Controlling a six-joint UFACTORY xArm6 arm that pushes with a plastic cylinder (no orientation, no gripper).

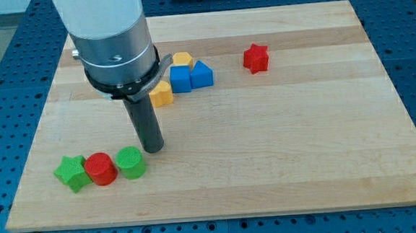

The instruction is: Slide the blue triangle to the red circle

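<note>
Looking down at a pale wooden surface [282,148], I see my tip [153,149] resting near the view's lower left, just beside the green cylinder [131,163] and a little above and to its right. This rig has no pincer, only a straight dark rod, so nothing is apart or clamped. The red circle [100,168] sits touching that green cylinder on its left, with a green star [72,172] touching the red one's other side.

The blue triangle [202,74] is well apart from my tip, up toward the view's top centre, pressed against a blue cube [180,79]. One yellow block [182,59] sits just behind them, another yellow block [161,94] just to their lower left. A red star [256,58] stands alone to the right.

My judgement of the risks: moving off carelessly could knock the green cylinder and shift the red circle. Pushing the triangle leftward would probably drag the blue cube and yellow block along. On arrival, the blue cube blocks the direct path, so the triangle may stop against it instead.
</note>
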